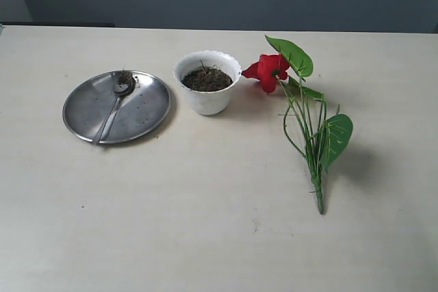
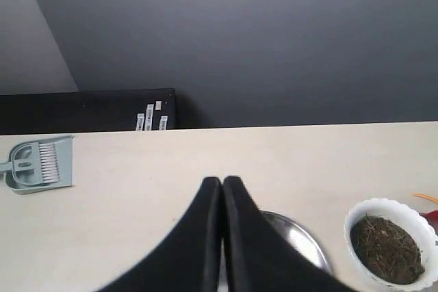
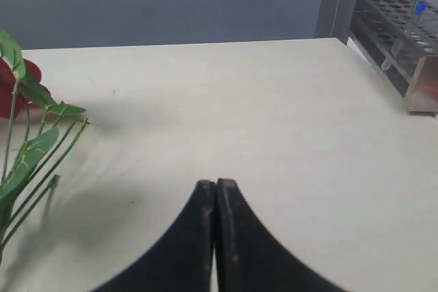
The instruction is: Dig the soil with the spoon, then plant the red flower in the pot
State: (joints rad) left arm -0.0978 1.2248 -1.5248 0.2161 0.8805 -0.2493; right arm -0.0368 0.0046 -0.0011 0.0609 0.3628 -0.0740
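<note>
The white pot (image 1: 207,91) stands mid-table and holds dark soil (image 1: 207,79); both also show in the left wrist view, the pot (image 2: 390,243) with its soil (image 2: 387,249). The spoon (image 1: 115,107) lies on the steel plate (image 1: 147,107), a clump of soil in its bowl. The red flower (image 1: 269,71) lies on the table right of the pot, stems toward the front, and the flower (image 3: 27,128) shows at the right wrist view's edge. My left gripper (image 2: 222,181) is shut and empty above the plate (image 2: 301,237). My right gripper (image 3: 215,184) is shut and empty, apart from the flower. Neither arm appears in the exterior view.
A small grey dustpan with a brush (image 2: 40,163) lies on the table beyond the plate. A test-tube rack (image 3: 404,39) stands at the table's far right corner. A black box (image 2: 89,109) sits behind the table's back edge.
</note>
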